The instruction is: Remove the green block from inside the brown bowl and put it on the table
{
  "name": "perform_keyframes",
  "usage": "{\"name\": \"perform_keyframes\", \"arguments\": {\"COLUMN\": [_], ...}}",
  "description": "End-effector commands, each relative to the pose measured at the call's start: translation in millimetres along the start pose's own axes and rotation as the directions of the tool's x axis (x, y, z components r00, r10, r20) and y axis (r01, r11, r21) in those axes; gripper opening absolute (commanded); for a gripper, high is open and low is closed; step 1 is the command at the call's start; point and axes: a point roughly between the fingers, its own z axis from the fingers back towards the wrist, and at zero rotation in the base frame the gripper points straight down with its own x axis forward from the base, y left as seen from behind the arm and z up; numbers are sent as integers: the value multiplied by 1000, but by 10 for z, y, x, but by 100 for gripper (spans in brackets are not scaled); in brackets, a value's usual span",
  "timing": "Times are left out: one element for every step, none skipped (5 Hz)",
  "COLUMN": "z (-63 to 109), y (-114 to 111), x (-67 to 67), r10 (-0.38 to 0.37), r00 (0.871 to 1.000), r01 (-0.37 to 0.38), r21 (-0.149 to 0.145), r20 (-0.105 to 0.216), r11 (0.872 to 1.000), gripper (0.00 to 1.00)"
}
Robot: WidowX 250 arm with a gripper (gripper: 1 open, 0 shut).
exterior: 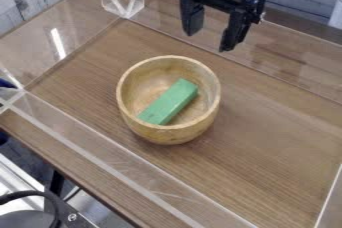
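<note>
The brown bowl (168,99), round and light tan with thick walls, sits on the table (267,122) near the middle of the view. Inside it lies the green block (171,102), a flat bright-green bar slanting across the bowl's floor. My gripper (214,27) hangs above and behind the bowl, toward the upper right, pointing down. Its two dark fingers (234,32) stand wide apart with nothing between them, well clear of the bowl's rim.
Low clear acrylic walls (80,162) border the tabletop on all sides, with a corner bracket (123,0) at the back. Bare wood-grain surface lies to the right of and in front of the bowl.
</note>
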Motion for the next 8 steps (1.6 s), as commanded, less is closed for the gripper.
{"name": "perform_keyframes", "arguments": {"z": [-4,-7,-114,-222,-363,-514,-573,-579], "y": [35,93,181,267,334,377,457,473], "x": [-54,-142,-195,-257,-309,-352,-387,-403], "r10": [-34,-76,-75,-72,-54,-38,-13,-1], "r00": [999,997,997,993,998,999,1000,1000], "r01": [34,74,77,79,58,35,12,1], "r21": [21,47,62,75,100,118,77,35], "r20": [12,30,-31,-92,-43,22,1,-13], "r11": [999,996,995,994,993,992,997,999], "gripper": [100,100,100,100,100,100,100,100]}}
